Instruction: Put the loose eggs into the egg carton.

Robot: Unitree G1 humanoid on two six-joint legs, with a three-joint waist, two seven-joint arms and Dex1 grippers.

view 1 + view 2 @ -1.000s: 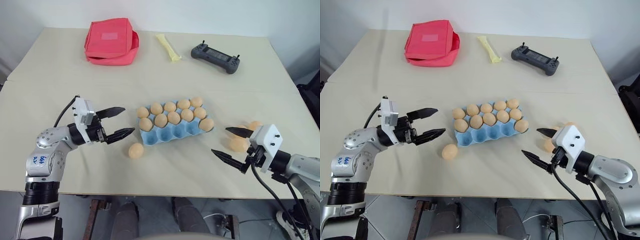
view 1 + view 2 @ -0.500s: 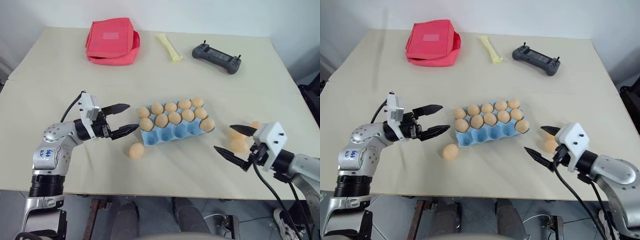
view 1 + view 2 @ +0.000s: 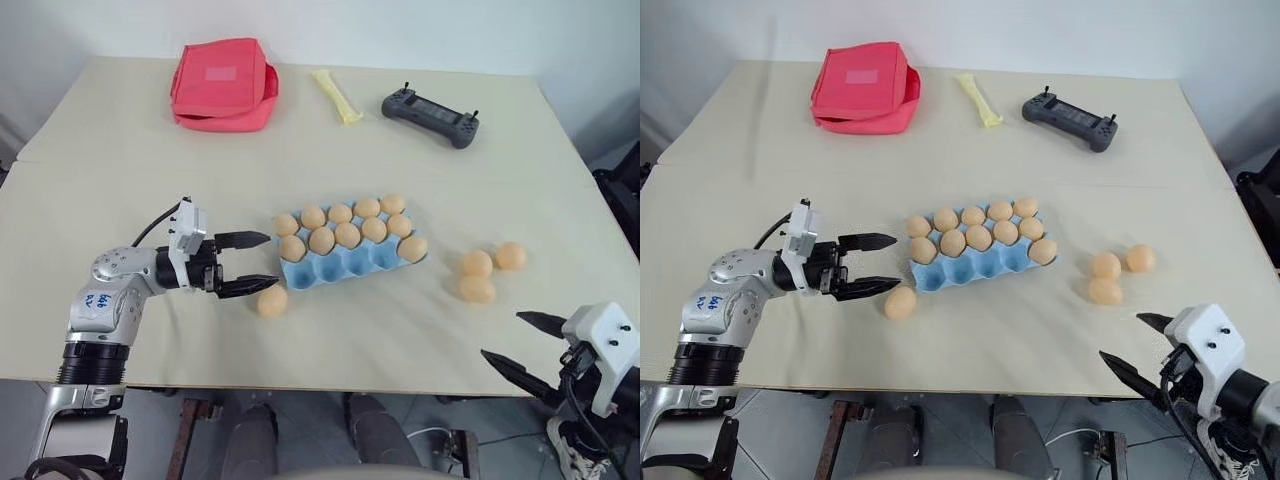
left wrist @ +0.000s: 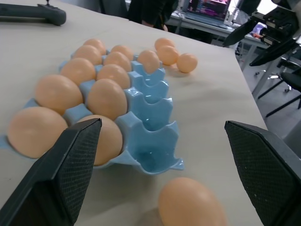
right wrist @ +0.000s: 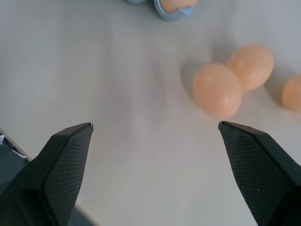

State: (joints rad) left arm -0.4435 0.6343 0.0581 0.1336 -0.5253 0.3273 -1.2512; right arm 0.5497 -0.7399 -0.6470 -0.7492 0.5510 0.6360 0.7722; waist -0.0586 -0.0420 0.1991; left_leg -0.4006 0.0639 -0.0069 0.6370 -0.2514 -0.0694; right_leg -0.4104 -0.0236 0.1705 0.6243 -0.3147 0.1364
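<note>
Pale beige table [image 3: 130, 170] stands before a white wall and carries everything. On it the left gripper [image 3: 256, 263] points level toward the carton, its two black fingers spread apart with nothing between them. Just beside the lower finger lies one loose egg [image 3: 271, 301], on the table in front of the near left corner of the egg carton [image 3: 340, 265]. This light blue carton holds ten eggs in its two far rows, and the near row of cups is empty but for one egg at its right end. Three more loose eggs [image 3: 477, 264] lie close together on the table to the right of the carton, apart from it. The right gripper [image 3: 522, 344] hangs at the near right edge of the table, fingers wide apart and holding nothing. At the far side are a red fabric pouch [image 3: 222, 83], a pale yellow packet [image 3: 338, 95] and a dark grey controller [image 3: 430, 115].
</note>
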